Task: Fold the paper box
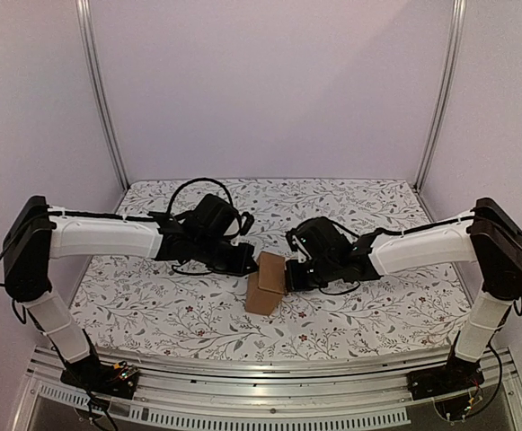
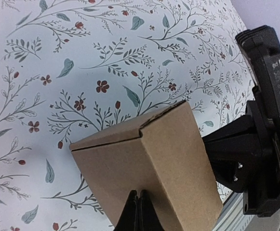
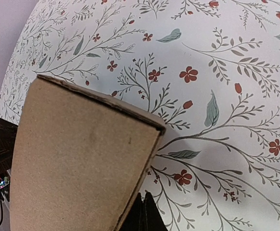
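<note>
The paper box (image 1: 266, 282) is a small closed brown carton standing tilted on the floral table, between both arms. My left gripper (image 1: 246, 258) is shut and empty, its tips (image 2: 139, 208) pressed against the box's side (image 2: 144, 159). My right gripper (image 1: 289, 271) is shut and empty too, its tips (image 3: 144, 211) right beside the box's edge (image 3: 82, 159). In the left wrist view the right arm (image 2: 260, 149) sits just behind the box.
The floral tablecloth (image 1: 180, 305) covers the table. Metal frame posts (image 1: 103, 99) stand at the back corners with purple walls behind. An aluminium rail (image 1: 269, 368) runs along the near edge by the arm bases.
</note>
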